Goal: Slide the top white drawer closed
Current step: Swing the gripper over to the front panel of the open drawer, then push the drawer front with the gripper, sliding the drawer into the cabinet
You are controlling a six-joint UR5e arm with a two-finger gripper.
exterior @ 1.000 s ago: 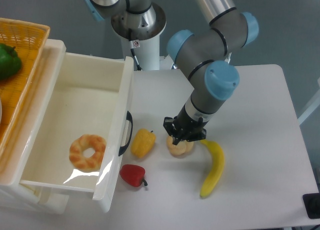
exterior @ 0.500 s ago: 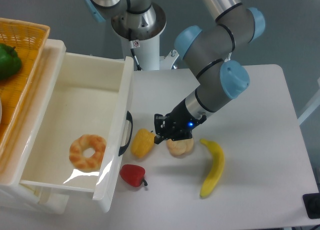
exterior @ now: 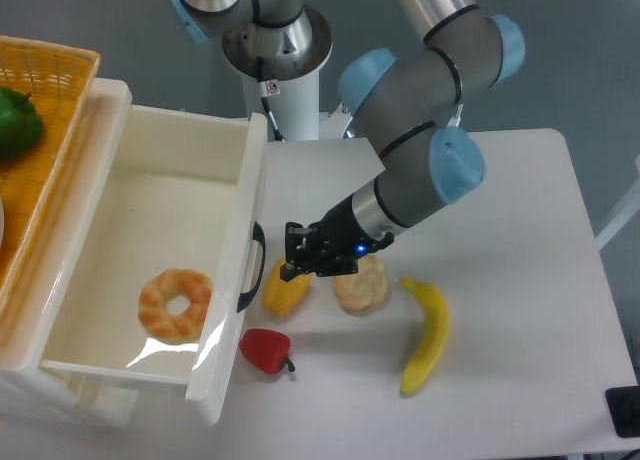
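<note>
Arm motion is seen first: the arm [exterior: 420,170] has swung leftward across the surface [exterior: 520,240] over the last second, away from the pastry [exterior: 361,286] it hovered over. The top white drawer [exterior: 160,250] is unchanged, pulled fully out with a doughnut [exterior: 175,304] inside. The tool [exterior: 296,263] is now carried above the yellow pepper [exterior: 284,287], close to the black handle [exterior: 252,265]; its fingers appear narrow and empty. An approach to the drawer front for pushing is judged underway.
</note>
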